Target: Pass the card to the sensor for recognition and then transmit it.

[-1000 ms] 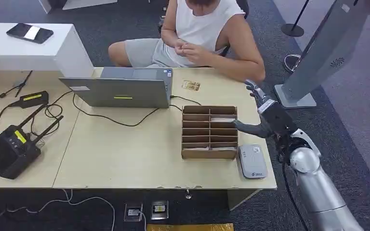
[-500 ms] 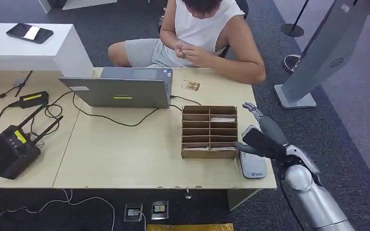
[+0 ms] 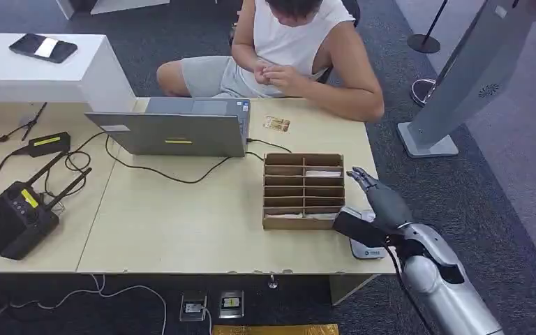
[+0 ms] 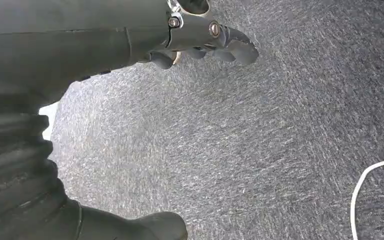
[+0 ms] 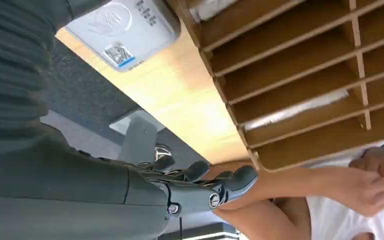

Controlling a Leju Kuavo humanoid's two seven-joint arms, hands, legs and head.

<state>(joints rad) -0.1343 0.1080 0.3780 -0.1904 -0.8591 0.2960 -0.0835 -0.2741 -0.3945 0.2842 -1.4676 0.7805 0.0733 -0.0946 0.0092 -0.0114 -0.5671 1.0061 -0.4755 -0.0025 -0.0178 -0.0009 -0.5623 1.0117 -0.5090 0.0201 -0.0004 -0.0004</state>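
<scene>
Cards: white cards (image 3: 323, 174) are seen lying in slots of the brown slotted card holder (image 3: 303, 191), which sits near the desk's right edge; one (image 5: 292, 109) is also visible in the right wrist view. A separate gold-patterned card (image 3: 277, 124) lies flat near the desk's far edge, between the holder and the seated person (image 3: 293, 56).

Sensor: the grey card reader (image 3: 367, 246) is at the desk's front right corner, just beside the holder, partly covered by the right hand (image 3: 371, 209); its printed face (image 5: 122, 30) is seen in the right wrist view.

Right hand is held over the desk's right edge above the reader, fingers extended and apart, nothing held. No contact with the holder can be confirmed.

Left hand (image 4: 200, 37) hangs over grey carpet (image 4: 280, 140); fingers loosely curled, nothing seen in them, the hand is open.

Rest: open laptop (image 3: 181, 125) at the desk's far side, cable trailing toward the holder. Black router with antennas (image 3: 17, 216) at the left front, black adapter (image 3: 47, 144) behind it. Black phone (image 3: 43, 47) on the white table (image 3: 98, 77) at far left.
</scene>
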